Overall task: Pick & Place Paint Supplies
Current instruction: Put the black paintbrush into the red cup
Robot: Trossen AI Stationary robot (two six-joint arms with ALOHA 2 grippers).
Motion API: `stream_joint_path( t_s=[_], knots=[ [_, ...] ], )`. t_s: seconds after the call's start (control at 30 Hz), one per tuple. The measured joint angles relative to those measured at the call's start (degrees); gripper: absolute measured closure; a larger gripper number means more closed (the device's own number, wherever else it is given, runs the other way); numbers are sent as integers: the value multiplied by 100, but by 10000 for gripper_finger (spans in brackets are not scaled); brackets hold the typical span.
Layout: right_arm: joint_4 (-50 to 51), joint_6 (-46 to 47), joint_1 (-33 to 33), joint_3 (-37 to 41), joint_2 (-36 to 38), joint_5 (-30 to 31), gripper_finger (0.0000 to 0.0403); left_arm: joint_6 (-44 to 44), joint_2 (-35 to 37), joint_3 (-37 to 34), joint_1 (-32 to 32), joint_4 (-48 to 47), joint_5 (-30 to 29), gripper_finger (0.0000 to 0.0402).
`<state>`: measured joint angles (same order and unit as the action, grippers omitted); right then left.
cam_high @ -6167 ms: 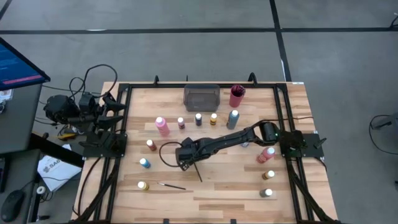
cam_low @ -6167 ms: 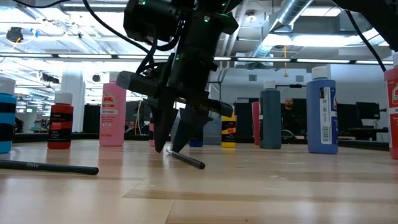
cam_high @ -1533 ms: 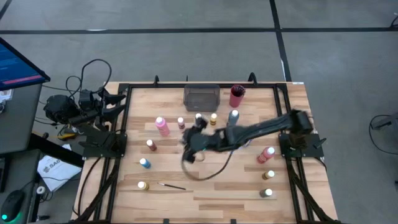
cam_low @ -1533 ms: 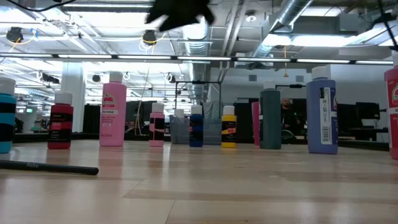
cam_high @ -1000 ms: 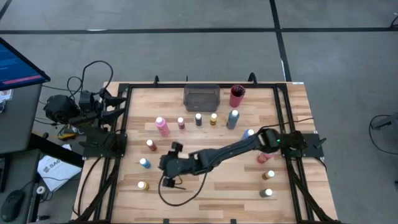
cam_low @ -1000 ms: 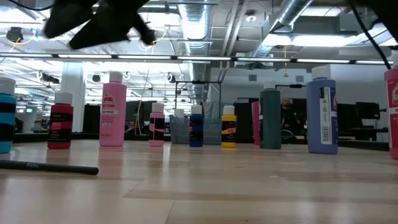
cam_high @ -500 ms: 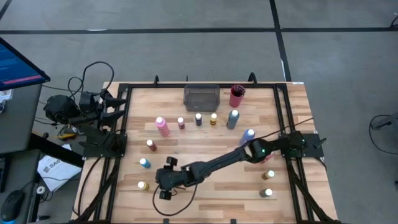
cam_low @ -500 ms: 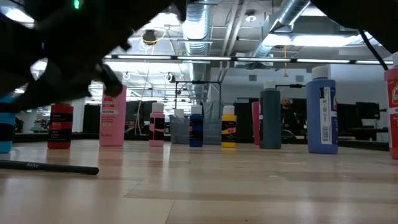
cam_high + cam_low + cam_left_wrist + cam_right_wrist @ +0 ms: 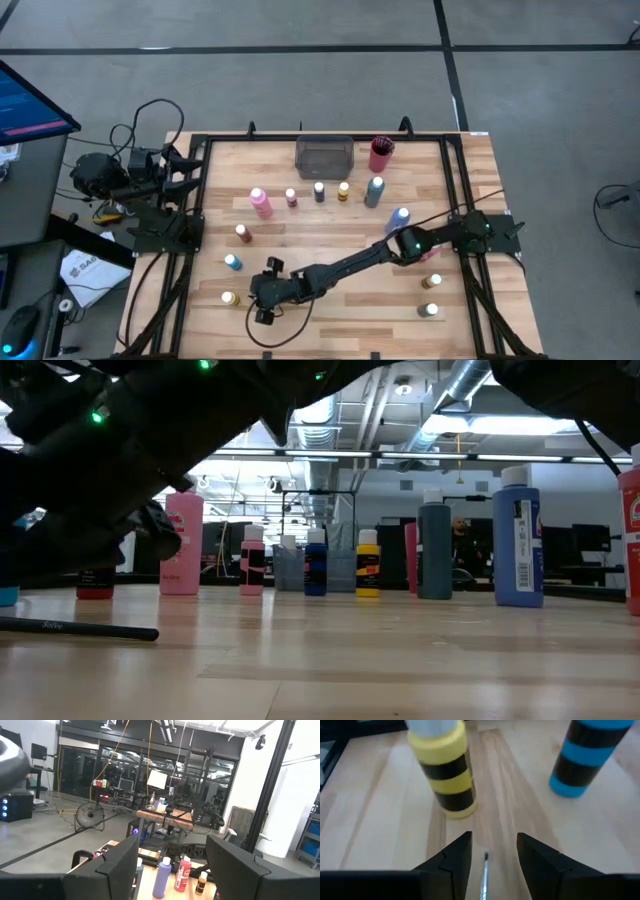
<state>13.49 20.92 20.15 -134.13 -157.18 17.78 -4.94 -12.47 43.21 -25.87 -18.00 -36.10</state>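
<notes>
A thin dark-handled brush (image 9: 80,628) lies flat on the wood near the table's front left. My right gripper (image 9: 258,298) has come down over it, open. In the right wrist view the brush's pale metal end (image 9: 484,870) shows between the two fingers (image 9: 455,857), apart from both. Just beyond stand a yellow-and-black bottle (image 9: 445,770) and a blue-and-black bottle (image 9: 582,760), both upright. My left gripper (image 9: 172,870) is held high at the table's left edge (image 9: 185,160), open with nothing in it.
A grey tray (image 9: 324,157) and a red cup (image 9: 381,154) stand at the far edge. In front of them is a row of bottles, among them a pink one (image 9: 260,202) and a grey one (image 9: 374,190). More bottles (image 9: 431,282) stand at the right.
My right gripper has swung from above the middle of the table toward its near left corner. It has sunk until its fingers stand at either side of the lying brush. The brush and the bottles have not moved.
</notes>
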Motion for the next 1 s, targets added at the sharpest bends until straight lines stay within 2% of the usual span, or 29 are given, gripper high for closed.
stream_joint_path(
  t_s=[0.37, 0.47, 0.7, 0.87, 1.0],
  knots=[
    [44, 305, 3, -19, -206, -48, 257, 0, -2, -1, 0, -4, -2, 176],
    [280, 427, -12, -39, -194, -78, 287, -1, -2, 0, 1, -4, -2, 176],
    [472, 521, -27, -32, -188, -160, 390, -1, -2, 0, 2, -2, -2, 176],
    [688, 1264, -86, -30, -137, -309, 400, -1, -2, 1, 2, -2, -2, 176],
    [849, 1427, -82, -4, -7, -313, 402, 0, -2, 1, 1, -2, -4, 176]
  ],
)
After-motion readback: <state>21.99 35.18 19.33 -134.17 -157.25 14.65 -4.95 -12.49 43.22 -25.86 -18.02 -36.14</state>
